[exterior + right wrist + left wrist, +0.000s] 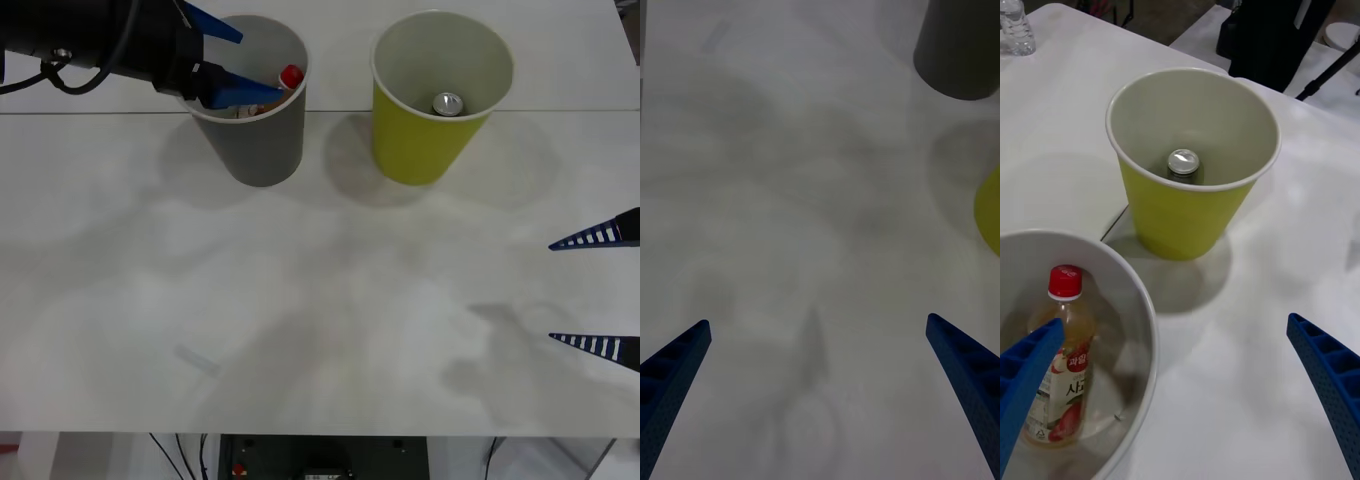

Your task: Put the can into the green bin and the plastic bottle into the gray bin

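Lift left pincer (pixel 232 62), spread wide, straight up off gray tapered bin (pixel 258 150); red-capped clear plastic bottle (pixel 1060 360) inside; right pincer (pixel 598 290) wide.

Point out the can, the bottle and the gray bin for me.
can (pixel 1184 162): left wrist view, silver top.
bottle (pixel 1064 282): left wrist view, red cap.
gray bin (pixel 262 150): front view, outer wall.

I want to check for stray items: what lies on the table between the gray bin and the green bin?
Nothing: in the front view just bare white table and shadow separate the gray bin from the green bin; they stand apart.
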You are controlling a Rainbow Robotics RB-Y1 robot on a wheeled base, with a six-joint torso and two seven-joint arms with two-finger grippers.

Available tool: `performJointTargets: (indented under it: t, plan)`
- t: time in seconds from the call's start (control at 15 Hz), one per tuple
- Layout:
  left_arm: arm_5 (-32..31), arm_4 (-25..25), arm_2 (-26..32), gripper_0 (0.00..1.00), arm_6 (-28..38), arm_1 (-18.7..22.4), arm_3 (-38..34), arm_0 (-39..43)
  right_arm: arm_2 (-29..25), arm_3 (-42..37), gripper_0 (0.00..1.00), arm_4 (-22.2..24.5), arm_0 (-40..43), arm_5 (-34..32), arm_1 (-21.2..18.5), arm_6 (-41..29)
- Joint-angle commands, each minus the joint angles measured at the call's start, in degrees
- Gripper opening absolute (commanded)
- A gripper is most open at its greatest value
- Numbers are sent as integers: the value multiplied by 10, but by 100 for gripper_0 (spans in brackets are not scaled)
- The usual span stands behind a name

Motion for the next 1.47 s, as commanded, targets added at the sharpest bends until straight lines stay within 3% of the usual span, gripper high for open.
performJointTargets:
  t: [0.07,0.8,1.47]
  plan:
    - [-1,5,28,100,-68,16,-52,78,0,0,100,0,0,0,0,0]
    - [-17,56,118,100,-357,76,-132,311,0,0,100,0,0,0,0,0]
    - [-17,59,190,100,-481,72,-218,481,0,0,100,0,0,0,0,0]
